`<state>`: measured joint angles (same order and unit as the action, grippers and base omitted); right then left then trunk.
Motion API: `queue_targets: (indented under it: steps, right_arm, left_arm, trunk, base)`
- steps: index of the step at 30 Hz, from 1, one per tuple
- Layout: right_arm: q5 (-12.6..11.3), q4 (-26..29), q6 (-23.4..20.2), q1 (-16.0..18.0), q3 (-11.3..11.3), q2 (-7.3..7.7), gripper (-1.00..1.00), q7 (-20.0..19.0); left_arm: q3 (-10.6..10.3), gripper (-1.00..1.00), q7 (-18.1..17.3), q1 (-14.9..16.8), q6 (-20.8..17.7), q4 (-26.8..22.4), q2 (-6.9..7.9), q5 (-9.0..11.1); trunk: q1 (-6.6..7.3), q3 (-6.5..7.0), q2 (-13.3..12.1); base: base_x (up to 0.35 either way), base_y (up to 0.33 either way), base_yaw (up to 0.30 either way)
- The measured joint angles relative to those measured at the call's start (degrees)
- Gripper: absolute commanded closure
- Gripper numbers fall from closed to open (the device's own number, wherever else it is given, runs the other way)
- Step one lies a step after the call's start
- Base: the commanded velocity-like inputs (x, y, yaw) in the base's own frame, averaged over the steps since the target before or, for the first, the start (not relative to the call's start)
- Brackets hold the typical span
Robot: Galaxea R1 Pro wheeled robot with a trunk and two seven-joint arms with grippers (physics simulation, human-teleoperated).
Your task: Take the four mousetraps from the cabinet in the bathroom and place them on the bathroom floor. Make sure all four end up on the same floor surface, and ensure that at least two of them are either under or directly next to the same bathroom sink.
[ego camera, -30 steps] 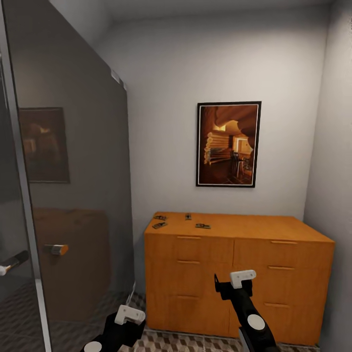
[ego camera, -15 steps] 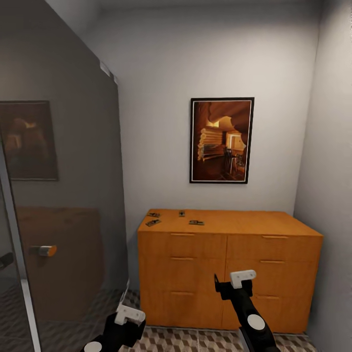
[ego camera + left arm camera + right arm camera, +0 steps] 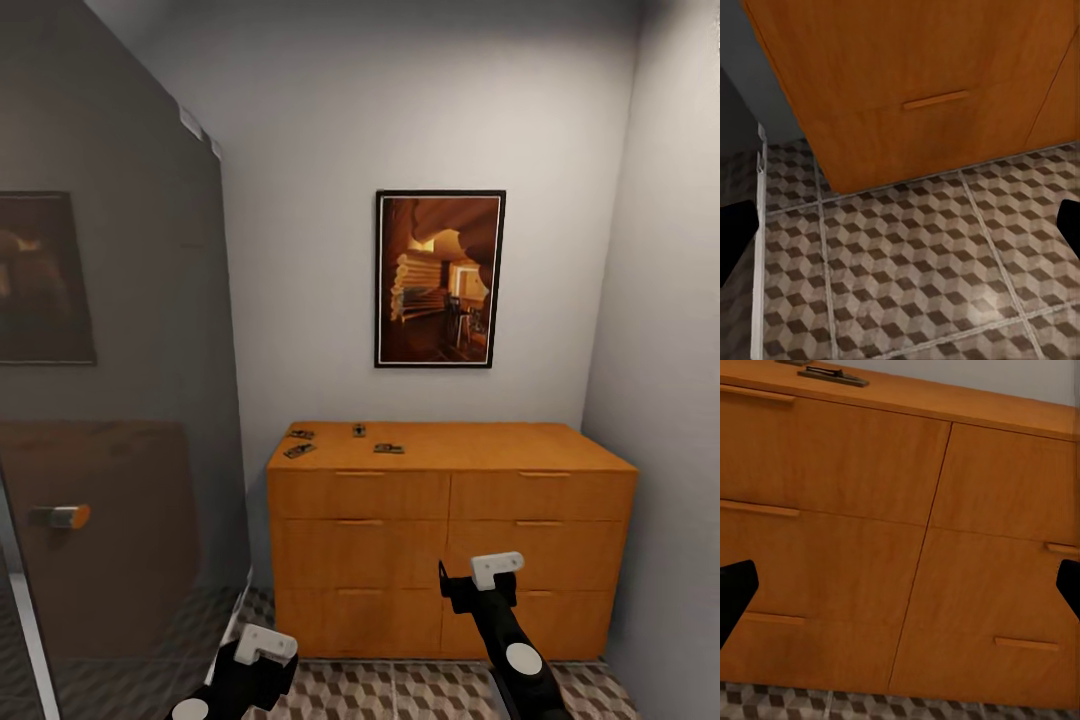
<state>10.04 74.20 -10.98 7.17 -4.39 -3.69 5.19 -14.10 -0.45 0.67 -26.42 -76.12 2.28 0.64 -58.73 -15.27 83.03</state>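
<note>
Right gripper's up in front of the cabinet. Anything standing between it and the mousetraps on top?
Nothing visible does. The right gripper hangs open before the cabinet drawer fronts, below the top. The four mousetraps lie uncovered on the top's left part, with open air above them.

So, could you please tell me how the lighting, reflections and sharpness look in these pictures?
Head view: soft, even light; the dark glass panel mirrors the cabinet and the framed picture; the mousetraps are small but distinct. Left wrist view: a pale sheen on the bathroom floor. Right wrist view: the cabinet fronts look slightly soft.
</note>
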Motion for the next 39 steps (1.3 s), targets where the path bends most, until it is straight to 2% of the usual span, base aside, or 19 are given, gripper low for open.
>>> queue_targets:
  steps: [8,19,39]
  right_arm:
    - [0.0,0.0,0.0,0.0,0.0,0.00,-1.00,0.0]
    - [0.0,0.0,0.2,0.0,-0.1,0.00,-1.00,0.1]
    - [0.0,0.0,0.2,0.0,-0.2,-0.01,-1.00,0.1]
  left_arm:
    - [0.0,-1.00,0.0,0.0,0.0,0.0,0.03,0.0]
    - [0.0,-1.00,0.0,0.0,0.0,0.0,0.04,0.0]
    - [0.0,-1.00,0.0,0.0,0.0,0.1,0.01,0.0]
  trunk:
    - [0.00,-0.70,0.0]
    - [0.00,-0.86,0.0]
    - [0.00,-1.24,0.0]
  base:
    - [0.000,0.000,-0.094]
    - [0.000,0.000,-0.013]
    - [0.000,0.000,0.063]
